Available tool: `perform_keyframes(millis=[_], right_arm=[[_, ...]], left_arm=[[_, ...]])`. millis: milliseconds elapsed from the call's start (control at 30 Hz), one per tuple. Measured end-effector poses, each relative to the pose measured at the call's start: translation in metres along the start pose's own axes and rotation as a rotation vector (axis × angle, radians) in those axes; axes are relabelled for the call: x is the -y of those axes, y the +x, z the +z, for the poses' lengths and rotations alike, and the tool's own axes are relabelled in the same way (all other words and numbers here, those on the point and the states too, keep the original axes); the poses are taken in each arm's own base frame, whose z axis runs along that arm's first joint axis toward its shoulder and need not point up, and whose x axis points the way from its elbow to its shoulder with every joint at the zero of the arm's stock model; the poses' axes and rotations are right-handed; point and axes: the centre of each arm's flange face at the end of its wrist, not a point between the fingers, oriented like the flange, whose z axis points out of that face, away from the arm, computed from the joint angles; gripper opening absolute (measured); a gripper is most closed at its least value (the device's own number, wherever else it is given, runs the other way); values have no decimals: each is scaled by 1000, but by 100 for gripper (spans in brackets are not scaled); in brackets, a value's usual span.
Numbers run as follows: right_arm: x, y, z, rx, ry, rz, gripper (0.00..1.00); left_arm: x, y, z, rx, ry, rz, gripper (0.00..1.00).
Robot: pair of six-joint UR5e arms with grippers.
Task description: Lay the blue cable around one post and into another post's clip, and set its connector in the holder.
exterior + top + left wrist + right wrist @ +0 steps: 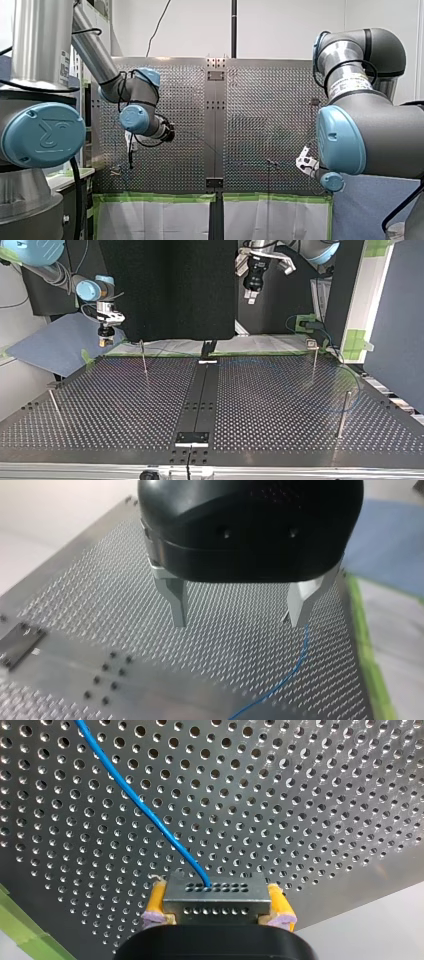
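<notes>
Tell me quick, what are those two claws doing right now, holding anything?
My left gripper: open, holding nothing.
My right gripper: closed on the connector of the blue cable.

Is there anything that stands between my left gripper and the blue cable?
Nothing visible does. In the left wrist view my left gripper is open above the perforated metal table, and the thin blue cable runs close beside the tip of one metal finger, with nothing between them.
</notes>
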Motion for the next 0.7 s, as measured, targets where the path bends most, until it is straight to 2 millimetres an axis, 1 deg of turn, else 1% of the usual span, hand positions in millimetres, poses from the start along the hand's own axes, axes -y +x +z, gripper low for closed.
perform_keyframes(millis=[133, 233, 333, 433, 533, 700], right_arm=[[0, 0, 0, -1, -1, -2, 0], [-5, 4, 1, -6, -12, -14, 0], [-10, 13, 2, -16, -25, -37, 0], [-10, 24, 5, -25, -36, -53, 0], [-5, 37, 6, -31, -44, -66, 0], [7, 60, 10, -49, -47, -76, 0]], left_arm=[[4, 16, -13, -20, 38, 0, 100], [5, 31, -23, -45, 59, -1, 100], [3, 45, -32, -70, 73, 7, 100], [-2, 59, -39, -93, 73, 15, 100], [-4, 65, -41, -94, 75, 15, 100], [-2, 64, -38, -65, 83, 5, 100]])
